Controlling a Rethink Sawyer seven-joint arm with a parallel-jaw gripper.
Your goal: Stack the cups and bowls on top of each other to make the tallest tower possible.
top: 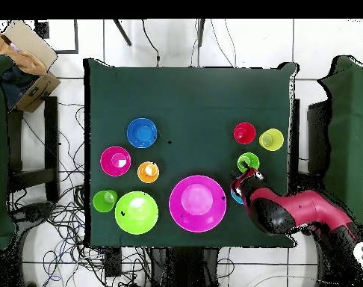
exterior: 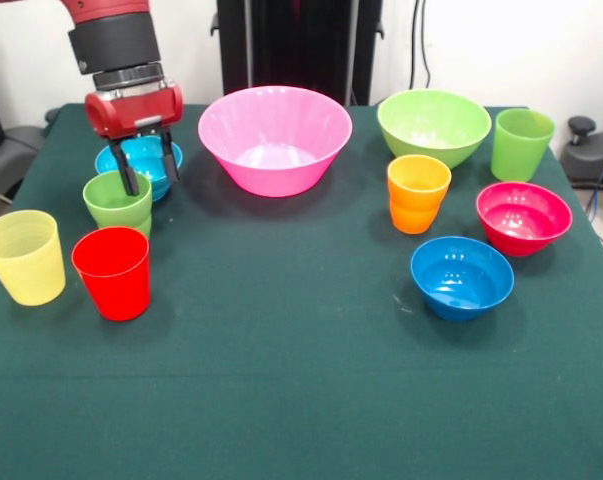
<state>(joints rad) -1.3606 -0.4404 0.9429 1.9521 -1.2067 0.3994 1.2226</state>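
I read the gripper (exterior: pixel 142 173) low over the small green plastic cup (exterior: pixel 117 201), fingers apart, one prong inside its rim, the other behind it beside the light blue plastic bowl (exterior: pixel 141 160). Nothing is stacked: large pink plastic bowl (exterior: pixel 274 138) sits alone mid-table at the robot's side. Red plastic cup (exterior: pixel 112 272) and pale yellow plastic cup (exterior: pixel 23 256) stand just in front of the green one.
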